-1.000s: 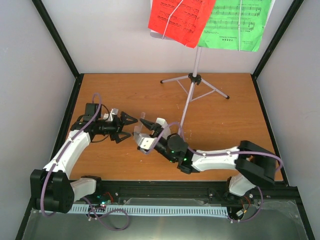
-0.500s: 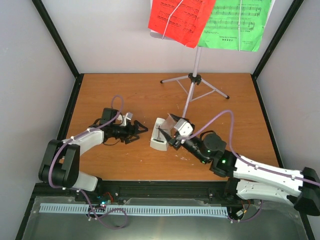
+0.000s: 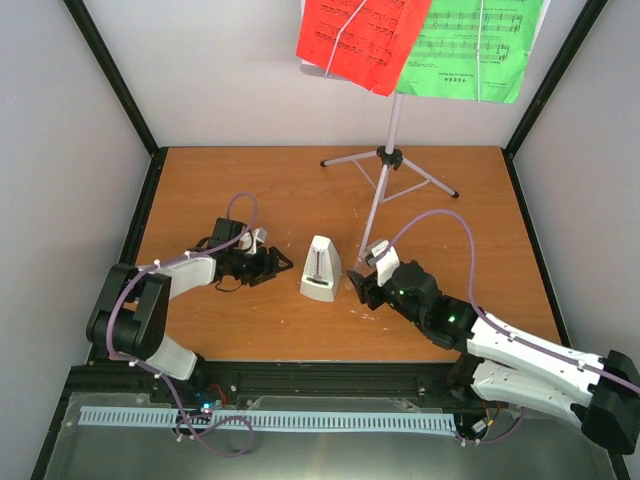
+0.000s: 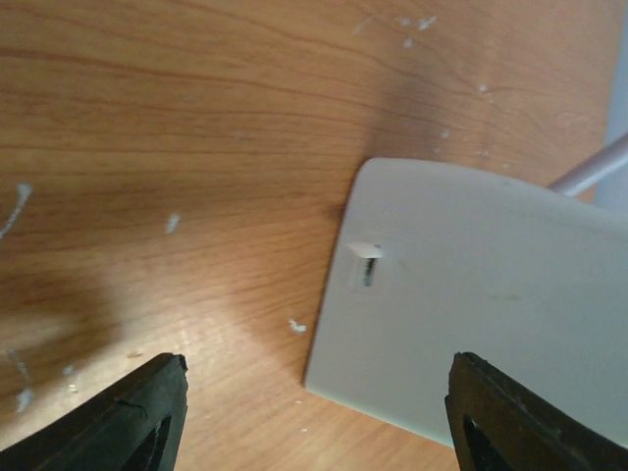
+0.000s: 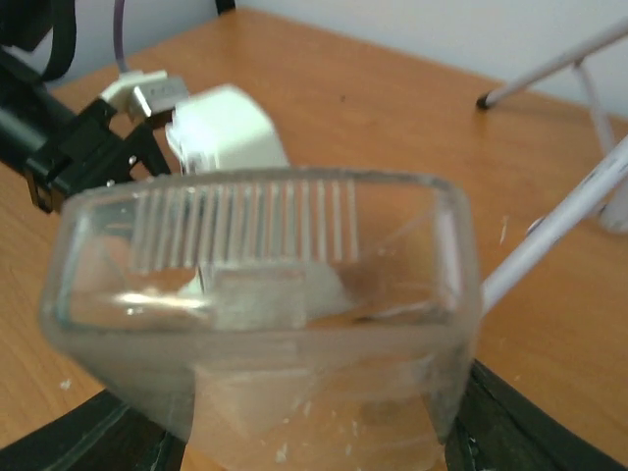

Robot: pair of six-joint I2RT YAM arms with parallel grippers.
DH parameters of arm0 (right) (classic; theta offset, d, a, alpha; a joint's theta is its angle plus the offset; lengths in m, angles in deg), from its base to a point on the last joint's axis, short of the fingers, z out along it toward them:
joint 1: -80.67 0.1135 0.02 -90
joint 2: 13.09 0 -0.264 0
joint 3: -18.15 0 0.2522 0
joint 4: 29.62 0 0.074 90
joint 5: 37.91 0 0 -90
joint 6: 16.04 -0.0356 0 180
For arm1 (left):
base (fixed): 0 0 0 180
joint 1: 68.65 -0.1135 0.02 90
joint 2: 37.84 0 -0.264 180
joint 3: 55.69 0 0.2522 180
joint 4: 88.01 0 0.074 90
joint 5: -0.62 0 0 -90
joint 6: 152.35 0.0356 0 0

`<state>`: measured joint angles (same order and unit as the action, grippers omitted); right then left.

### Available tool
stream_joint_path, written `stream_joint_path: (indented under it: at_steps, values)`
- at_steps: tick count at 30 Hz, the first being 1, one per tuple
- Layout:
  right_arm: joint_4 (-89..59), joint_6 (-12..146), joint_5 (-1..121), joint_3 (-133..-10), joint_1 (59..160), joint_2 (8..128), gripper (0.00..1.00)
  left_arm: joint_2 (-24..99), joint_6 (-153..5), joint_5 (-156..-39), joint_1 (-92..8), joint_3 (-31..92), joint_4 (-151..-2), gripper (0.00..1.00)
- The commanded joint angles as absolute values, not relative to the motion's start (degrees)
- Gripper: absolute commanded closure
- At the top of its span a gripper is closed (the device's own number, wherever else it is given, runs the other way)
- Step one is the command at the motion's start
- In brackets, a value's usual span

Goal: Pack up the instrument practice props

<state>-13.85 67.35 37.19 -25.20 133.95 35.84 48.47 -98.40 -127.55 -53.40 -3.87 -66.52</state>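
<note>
Top external view is showing the white metronome (image 3: pixel 320 270) standing upright on the table (image 3: pixel 200 180), between the two grippers. The left gripper (image 3: pixel 283 263) is lying low just beside it, its fingers (image 4: pixel 137 417) standing wide apart and touching nothing. The right gripper (image 3: pixel 362 283) is pinching what is probably a clear cover (image 5: pixel 265 294), which is hiding its fingertips. The music stand (image 3: pixel 385 195) is standing behind, carrying the red page (image 3: pixel 355 35) and green page (image 3: pixel 470 45).
</note>
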Motion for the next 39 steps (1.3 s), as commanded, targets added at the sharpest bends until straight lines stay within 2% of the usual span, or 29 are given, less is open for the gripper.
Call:
stream_joint_path:
  at_steps: [1,12,24,31,34,38,39]
  values:
    - [-11.6,61.5,40.4,-25.5,133.0,40.0,0.37,51.8,-94.8,-125.4,-52.5,-1.0,-63.0,0.3]
    - [-18.3,60.3,42.8,-29.5,128.4,55.8,0.38,54.9,-93.4,-126.1,-51.1,-1.2,-61.6,0.42]
    - [-23.3,64.9,45.5,-38.4,124.4,67.6,0.39,55.7,-93.6,-125.5,-45.4,-0.5,-61.7,0.42]
    - [-20.9,65.6,40.6,-37.9,123.0,64.4,0.39,56.3,-95.1,-124.2,-41.7,0.7,-62.6,0.42]
    - [-18.8,65.6,37.5,-36.1,123.0,61.2,0.39,53.9,-95.5,-120.9,-41.7,0.3,-62.2,0.35]
    - [-16.7,63.7,37.0,-33.2,123.1,55.5,0.39,46.7,-93.8,-111.0,-41.9,2.6,-57.7,0.06]
    - [-16.5,62.7,37.5,-32.5,123.2,54.0,0.39,45.2,-92.8,-107.5,-42.2,4.4,-55.5,0.02]
